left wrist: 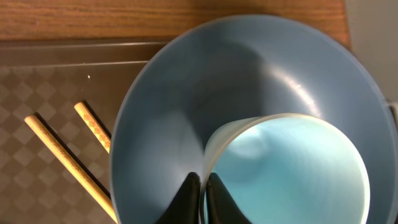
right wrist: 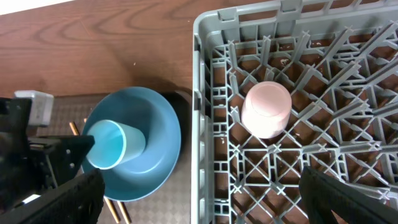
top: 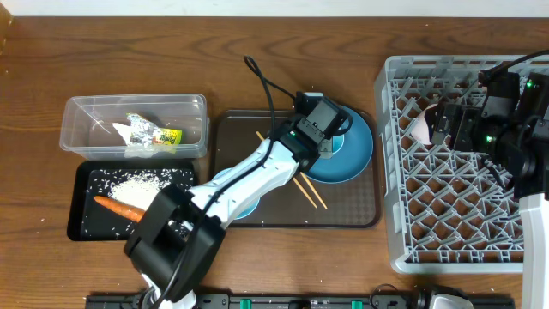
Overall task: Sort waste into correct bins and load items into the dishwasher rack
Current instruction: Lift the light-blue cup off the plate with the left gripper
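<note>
My left gripper [left wrist: 202, 190] is shut on the rim of the light blue cup [left wrist: 292, 168], one finger inside and one outside. The cup [right wrist: 115, 144] lies tilted on the large blue plate [top: 356, 154], which sits on the brown serving tray [top: 343, 210]. Two wooden chopsticks [left wrist: 68, 155] lie on the tray beside the plate. My right gripper [right wrist: 199, 205] hovers open and empty over the far-left part of the grey dishwasher rack [top: 403, 240]. A pinkish-white cup [right wrist: 267, 109] stands upside down in the rack ahead of it.
At the left, the clear tub [top: 86, 116] holds the snack wrapper [top: 163, 135] and tissue [top: 129, 133]. The black tray [top: 81, 206] holds rice [top: 141, 183] and the carrot [top: 120, 208]. A pale bowl [top: 244, 206] sits partly under my left arm.
</note>
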